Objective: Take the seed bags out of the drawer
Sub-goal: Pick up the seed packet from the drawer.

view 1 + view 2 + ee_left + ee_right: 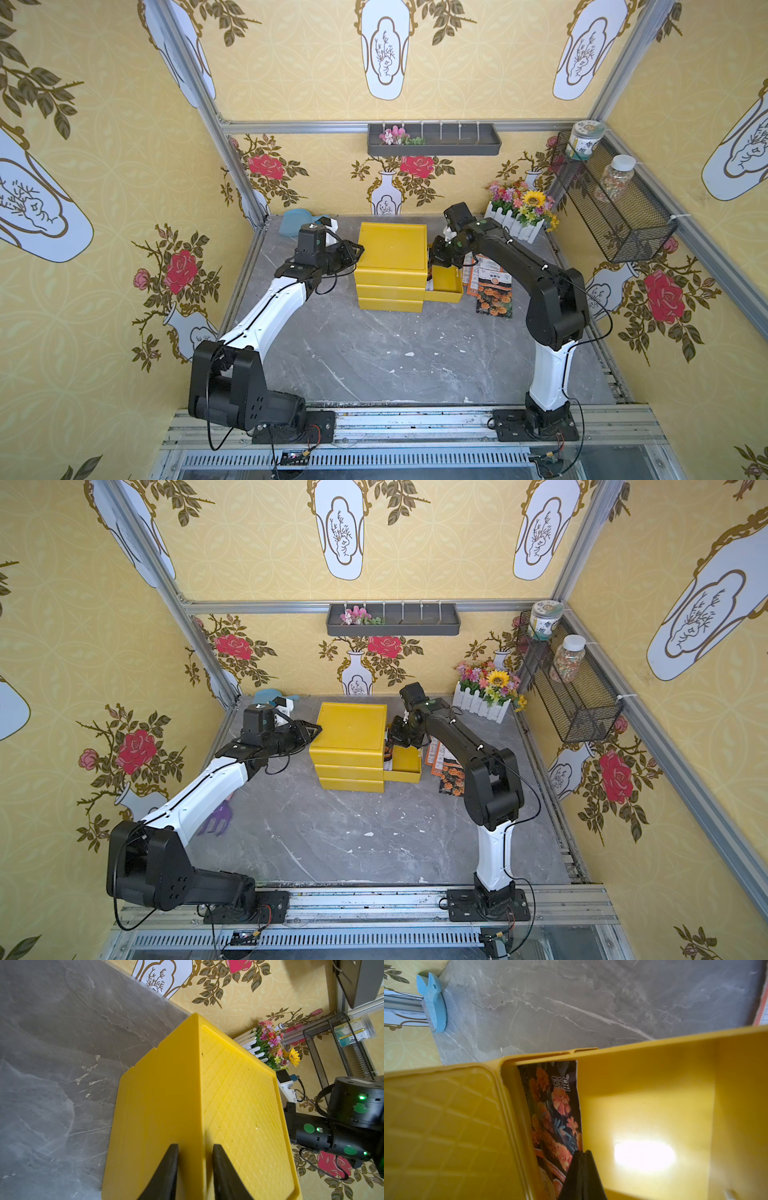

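Note:
A yellow cabinet [390, 245] [351, 725] [158, 1105] stands mid-table with its middle drawer [451, 286] [405, 762] [654, 1095] pulled out to the right. One seed bag [554, 1109] [430, 280] with orange flowers stands on edge inside the drawer, against the cabinet side. My right gripper [583, 1151] [434, 259] reaches into the drawer and is shut on that bag's edge. Several more seed bags [494, 291] [451, 777] lie on the table right of the drawer. My left gripper [195, 1145] [358, 249] clamps the cabinet's top left edge.
A blue scoop [296, 222] [433, 1001] lies at the back left, and a purple rake [218, 816] lies under my left arm. A fenced flower box [521, 210] stands at the back right. A wire basket [615, 208] with jars hangs on the right wall.

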